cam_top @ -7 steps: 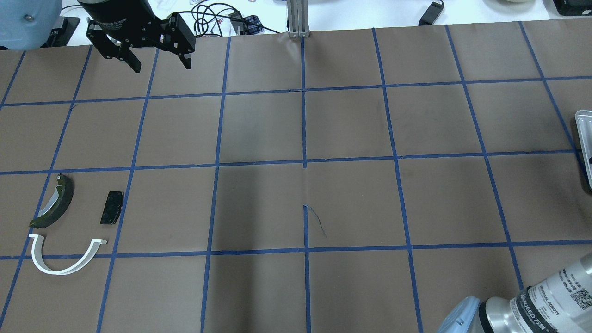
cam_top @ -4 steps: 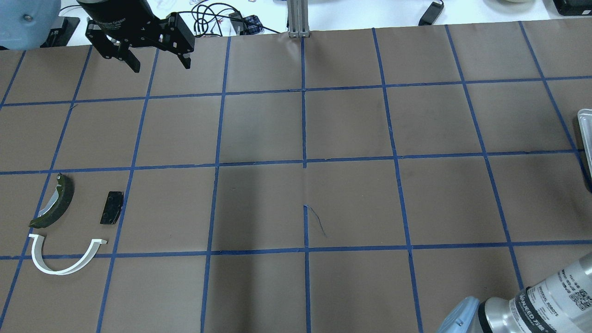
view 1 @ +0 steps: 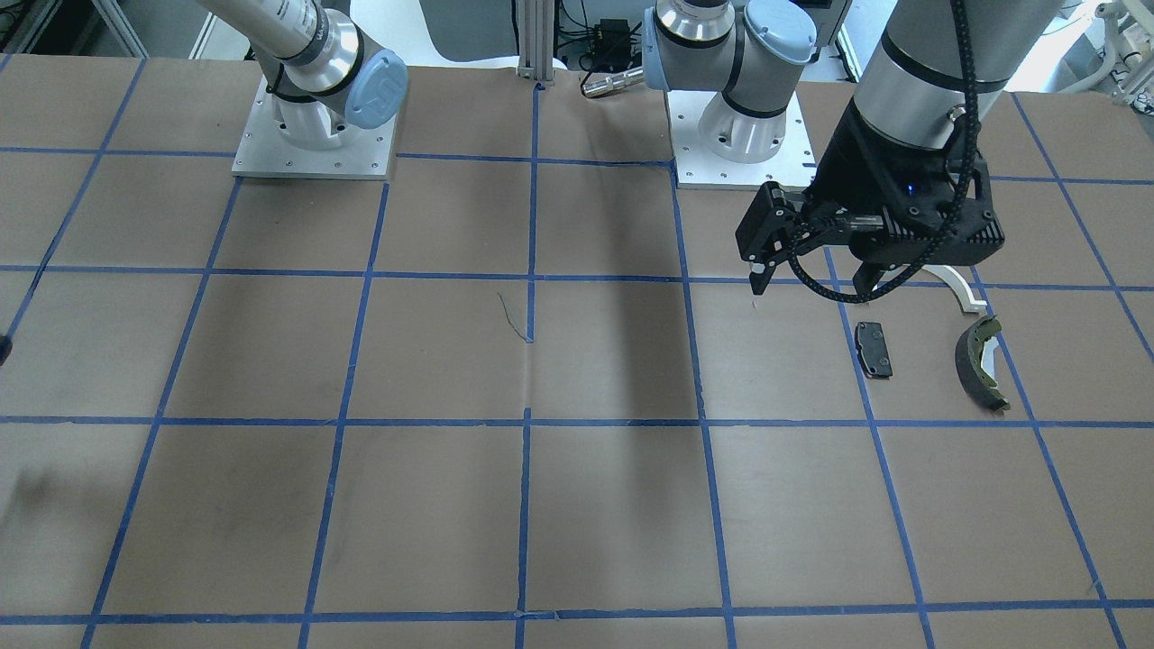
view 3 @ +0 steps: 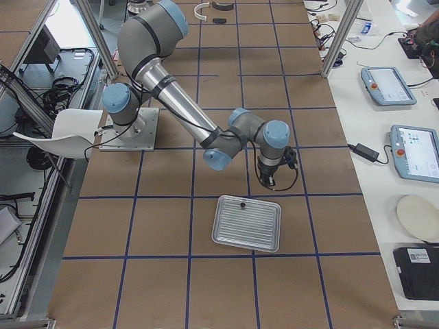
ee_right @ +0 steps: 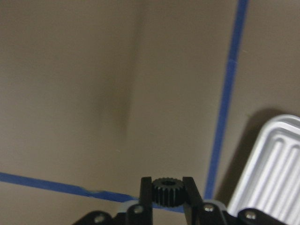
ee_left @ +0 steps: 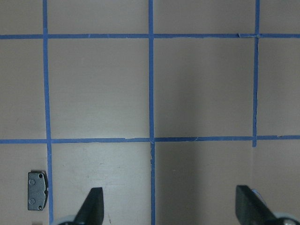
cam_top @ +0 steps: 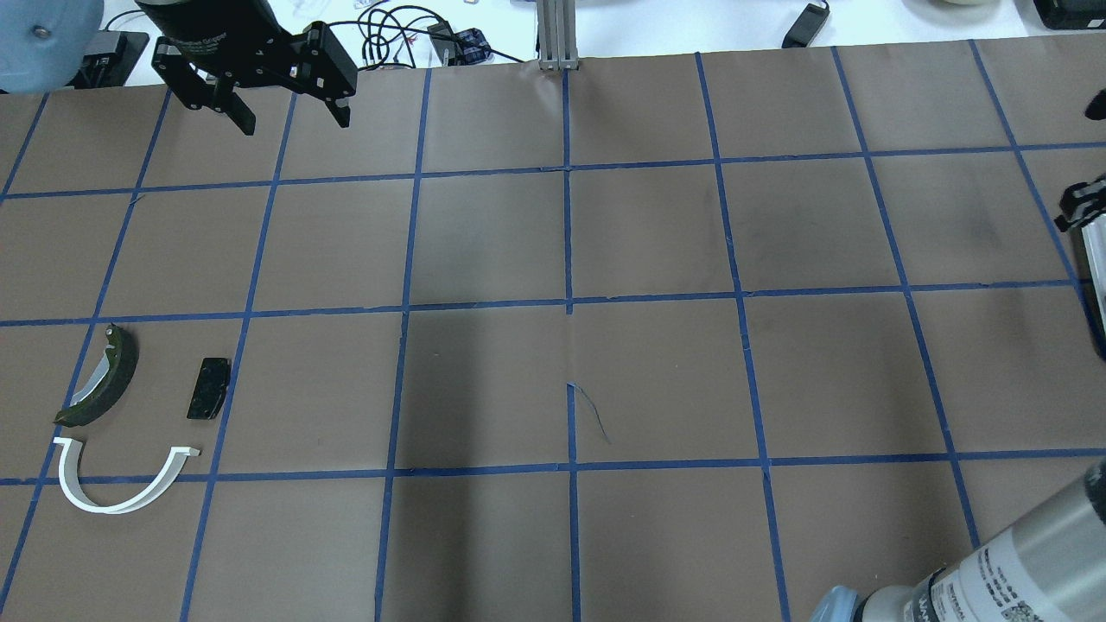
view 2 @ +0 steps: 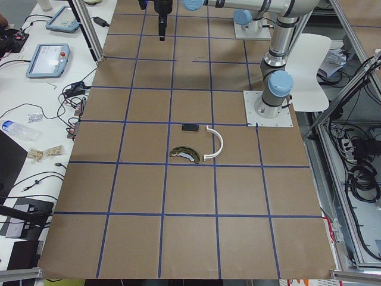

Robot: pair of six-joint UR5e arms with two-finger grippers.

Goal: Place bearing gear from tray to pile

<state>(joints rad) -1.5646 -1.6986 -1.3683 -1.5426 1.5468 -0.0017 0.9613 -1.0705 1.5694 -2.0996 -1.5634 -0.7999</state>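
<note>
My right gripper (ee_right: 164, 180) is shut on a small black bearing gear (ee_right: 164, 192) and holds it above the brown table, just beside the ribbed metal tray (ee_right: 272, 164). In the exterior right view this gripper (view 3: 269, 179) hangs just past the tray's (view 3: 247, 223) far edge. The pile lies at the table's left: a black pad (cam_top: 209, 388), a white arc (cam_top: 121, 497) and a dark curved shoe (cam_top: 99, 376). My left gripper (cam_top: 289, 108) is open and empty, high over the far left. Its wrist view shows the pad (ee_left: 37, 196).
The table is brown paper with a blue tape grid. A small dark item (view 3: 242, 203) sits at the tray's far rim. A metal post (cam_top: 557, 34) and cables stand at the far edge. The right arm's elbow (cam_top: 994, 570) fills the near right corner.
The right arm has swung: its elbow slid slightly left, and its gripper now shows at the right edge above the tray. The left gripper shifted slightly left.
</note>
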